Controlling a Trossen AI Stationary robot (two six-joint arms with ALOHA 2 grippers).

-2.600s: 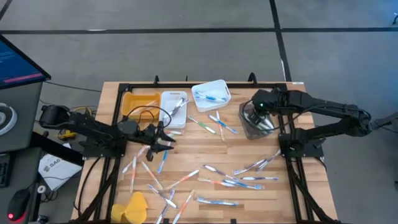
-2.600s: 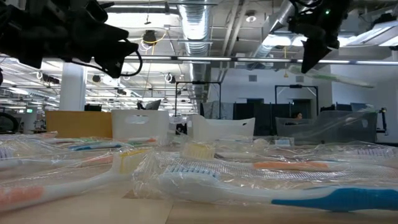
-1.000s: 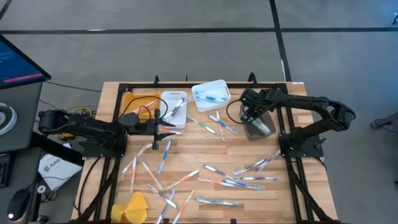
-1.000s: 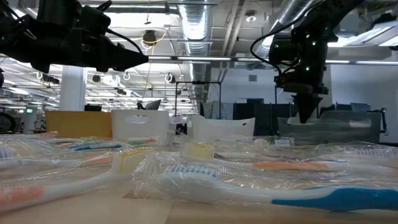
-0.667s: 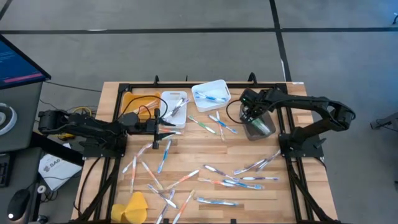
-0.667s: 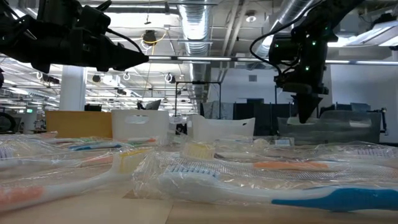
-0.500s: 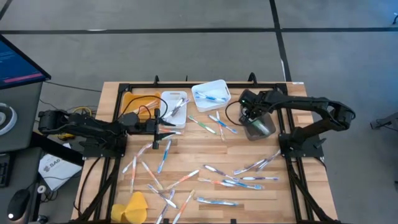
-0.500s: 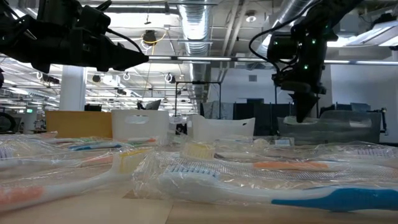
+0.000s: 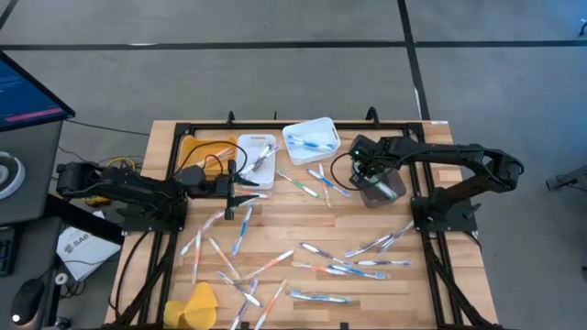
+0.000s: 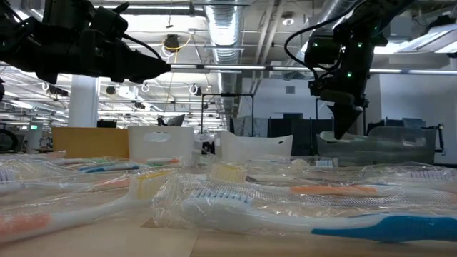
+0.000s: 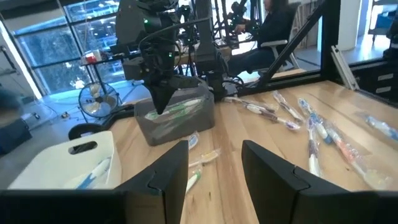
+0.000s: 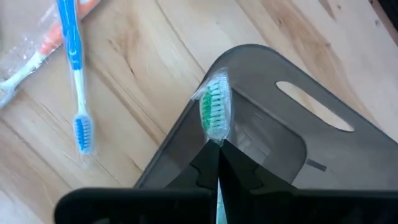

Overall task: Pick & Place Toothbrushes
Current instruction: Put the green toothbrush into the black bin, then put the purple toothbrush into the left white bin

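Where right gripper pinches green toothbrush, grey bin rim lies beneath.

orange bin | white bin | grey bin | yellow lump

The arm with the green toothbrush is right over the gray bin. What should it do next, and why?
Probably open the right gripper and let go. It is shut on the green-bristled toothbrush, whose head sits over the corner of the gray bin; nudging further inside first may help it land in.
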